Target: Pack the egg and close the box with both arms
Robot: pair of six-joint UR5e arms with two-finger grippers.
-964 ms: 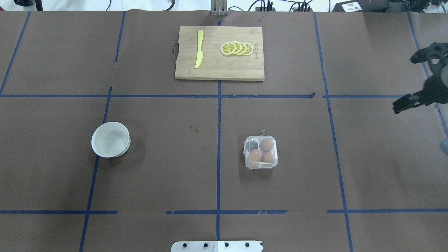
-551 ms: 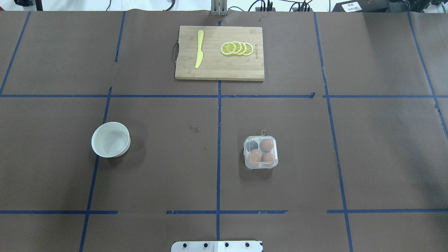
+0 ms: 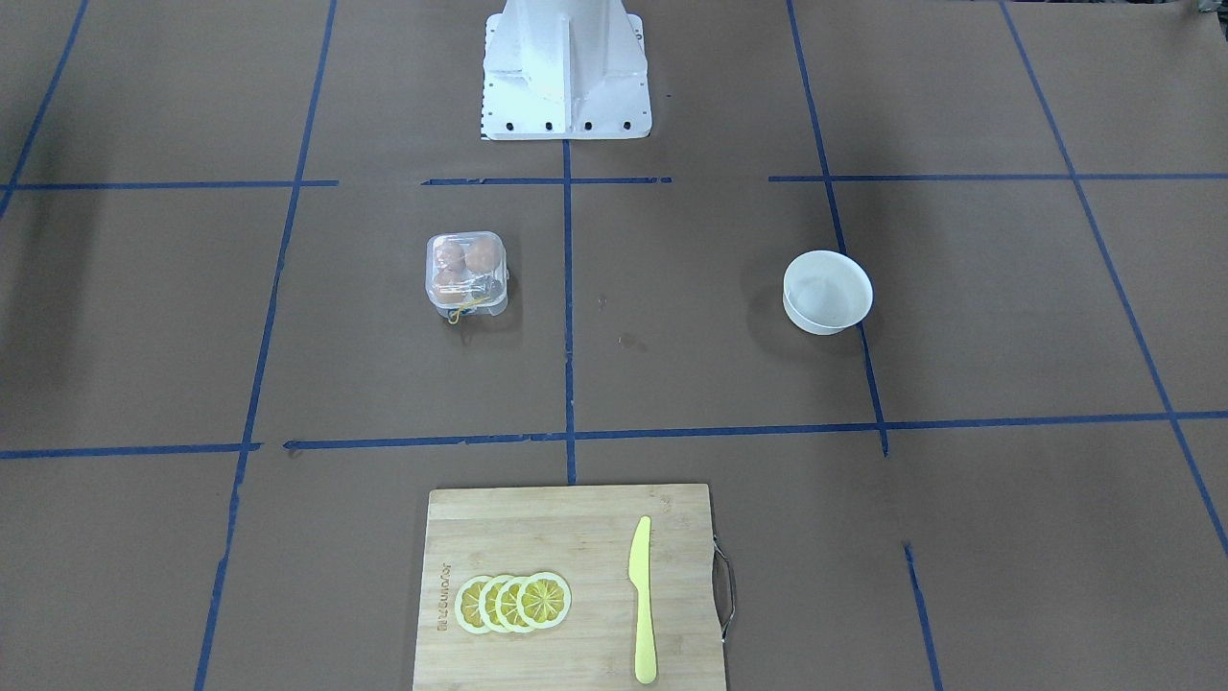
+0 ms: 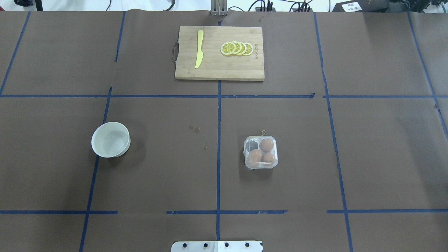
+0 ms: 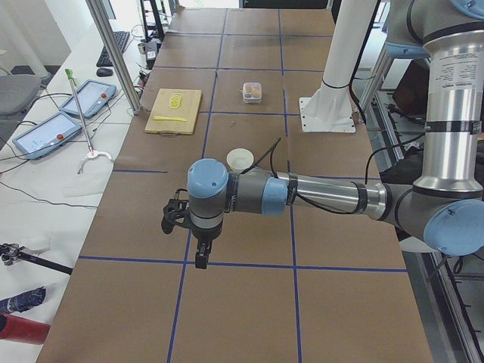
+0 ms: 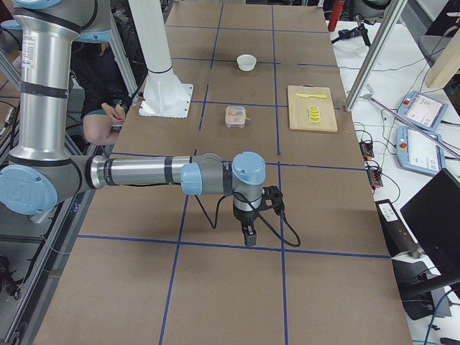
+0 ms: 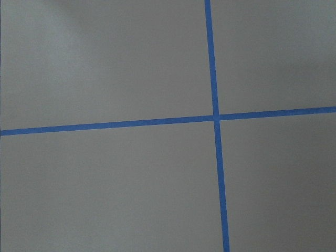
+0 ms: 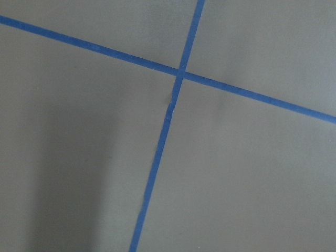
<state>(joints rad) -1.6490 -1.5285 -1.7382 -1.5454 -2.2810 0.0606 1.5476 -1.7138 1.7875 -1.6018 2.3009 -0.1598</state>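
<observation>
The clear plastic box point(image 4: 261, 153) sits on the table right of centre, its lid down over the cells. Three orange-brown eggs lie inside it, one being the egg point(image 4: 267, 144); the fourth cell looks dark and empty. The front-facing view shows the box point(image 3: 466, 273) with its yellow string. Both arms are off to the table's ends. My left gripper point(image 5: 184, 240) appears only in the exterior left view and my right gripper point(image 6: 263, 219) only in the exterior right view. Both hang over bare table, and I cannot tell whether they are open or shut.
A white bowl point(image 4: 110, 139) stands at the left. A wooden cutting board point(image 4: 219, 71) at the far edge carries a yellow knife point(image 4: 199, 49) and lemon slices point(image 4: 237, 48). The white pedestal point(image 3: 566, 67) stands at the near edge. A person point(image 6: 100, 108) sits behind the robot.
One second ago my right gripper showed at the overhead view's right edge; it has since moved out of that view. Box, eggs and bowl have not moved.
</observation>
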